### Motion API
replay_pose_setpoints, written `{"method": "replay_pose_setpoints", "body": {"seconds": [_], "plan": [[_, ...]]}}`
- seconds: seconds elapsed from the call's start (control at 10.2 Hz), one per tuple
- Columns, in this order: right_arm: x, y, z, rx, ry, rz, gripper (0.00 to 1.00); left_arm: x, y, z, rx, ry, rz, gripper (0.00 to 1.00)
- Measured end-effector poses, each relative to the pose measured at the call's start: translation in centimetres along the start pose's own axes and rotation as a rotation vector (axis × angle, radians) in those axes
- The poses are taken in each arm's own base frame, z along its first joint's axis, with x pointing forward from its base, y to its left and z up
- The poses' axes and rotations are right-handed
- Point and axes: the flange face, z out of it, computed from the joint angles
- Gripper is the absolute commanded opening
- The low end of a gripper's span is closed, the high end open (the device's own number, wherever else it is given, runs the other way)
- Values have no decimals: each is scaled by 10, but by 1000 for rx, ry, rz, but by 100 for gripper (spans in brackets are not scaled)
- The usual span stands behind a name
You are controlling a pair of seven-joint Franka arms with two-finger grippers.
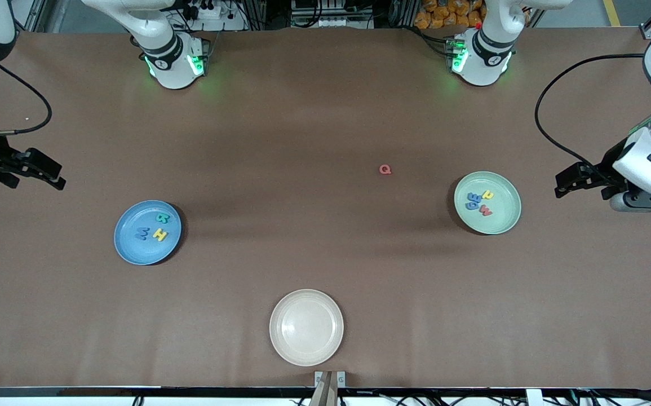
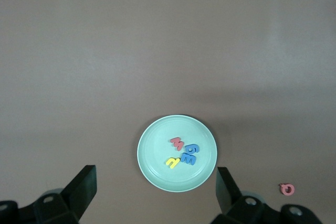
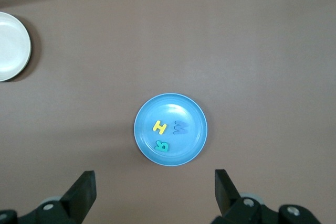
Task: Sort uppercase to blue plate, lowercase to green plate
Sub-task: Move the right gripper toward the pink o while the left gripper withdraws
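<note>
Red Q (image 1: 385, 169) on table, well apart from both spread-open, empty claws

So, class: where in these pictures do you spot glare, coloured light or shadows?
Front view: green glow around both arm bases, a soft sheen on the cream plate, and dark shadows beside the blue plate and green plate. Left wrist view: a faint shadow band crosses the table.

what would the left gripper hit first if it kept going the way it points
Probably the green plate: the open left gripper frames it between its fingers in its wrist view. Depth is unclear, so it may meet bare table first.
</note>
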Motion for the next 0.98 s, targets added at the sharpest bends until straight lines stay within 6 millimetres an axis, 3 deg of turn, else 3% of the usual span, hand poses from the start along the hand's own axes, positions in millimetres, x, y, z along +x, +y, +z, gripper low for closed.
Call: {"method": "replay_pose_setpoints", "body": {"seconds": [0.69,0.78,0.98], "plan": [[-3,-3,-2,0,-25,-6,100,-2,0,-4,3,-10,2,100],[-4,-21,0,6,-33,-21,100,-1,3,-6,3,-7,7,100],[-15,-102,14,16,-62,-31,100,-1,9,-6,3,-6,17,100]]}}
